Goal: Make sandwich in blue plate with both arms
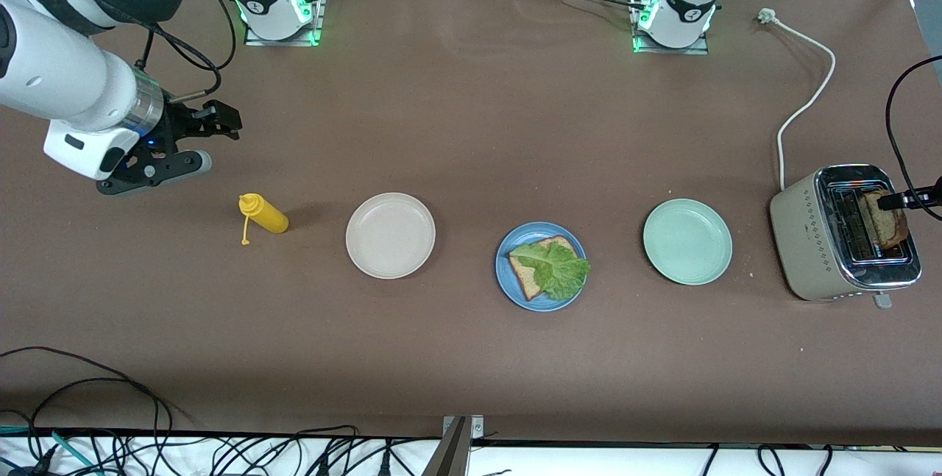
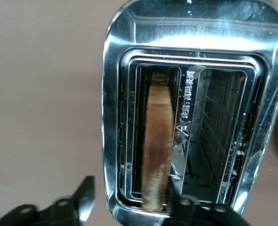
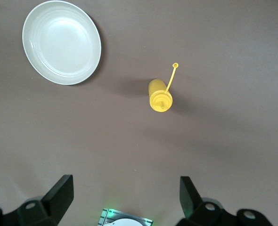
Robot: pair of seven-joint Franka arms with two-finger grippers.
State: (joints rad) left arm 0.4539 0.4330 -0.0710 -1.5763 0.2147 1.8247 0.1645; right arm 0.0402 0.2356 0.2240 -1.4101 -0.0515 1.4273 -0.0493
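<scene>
The blue plate [image 1: 508, 281] sits mid-table with one brown bread slice [image 1: 527, 276] on it and a ruffled lettuce leaf [image 1: 561, 270] on the slice. A second bread slice [image 1: 887, 220] [image 2: 157, 141] stands upright in a slot of the toaster [image 1: 809, 240] [image 2: 111, 117] at the left arm's end. My left gripper [image 1: 904, 201] [image 2: 132, 195] hangs over the toaster, open. One of its fingers [image 2: 180, 207] is beside the slice's top edge, the other outside the toaster's rim. My right gripper [image 1: 224, 121] [image 3: 126, 183] waits open and empty above the table at the right arm's end.
A beige-white plate [image 1: 390, 235] [image 3: 61, 42] and a yellow squeeze bottle [image 1: 263, 215] [image 3: 160, 96] lie toward the right arm's end. A mint-green plate [image 1: 687, 241] lies between the blue plate and the toaster. The toaster's white cord [image 1: 806, 93] runs toward the left arm's base.
</scene>
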